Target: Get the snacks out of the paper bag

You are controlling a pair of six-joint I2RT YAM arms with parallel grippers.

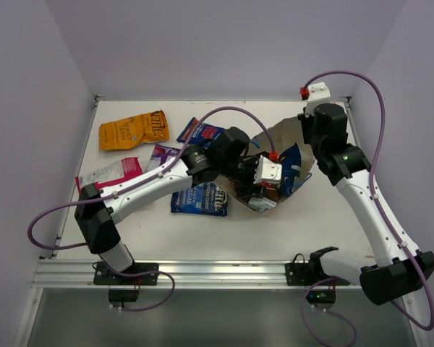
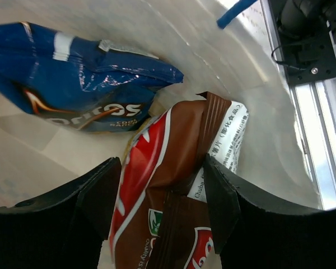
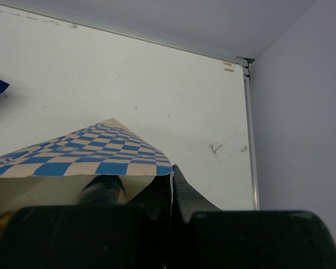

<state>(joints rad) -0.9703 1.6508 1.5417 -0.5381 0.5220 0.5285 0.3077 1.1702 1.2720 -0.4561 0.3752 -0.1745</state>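
Bright, even light fills all 3 views. White glare shines on the blue packet [image 2: 84, 73]. Soft shadows lie on the surface [image 1: 325, 217].

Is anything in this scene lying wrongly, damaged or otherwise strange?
Nothing is spilled. The tan paper bag with blue-white checks stands upright, open, its edge pinched by the right gripper. Foil snack packets lie scattered left of it, as the task expects.

Pale lavender walls [image 1: 224, 43] are closing in a white table [image 1: 325, 217] on the left, far and right sides. A metal rail [image 1: 224, 271] is running along the near edge, with a grey surface [image 1: 224, 322] showing below it. Soft, even light is falling over everything.
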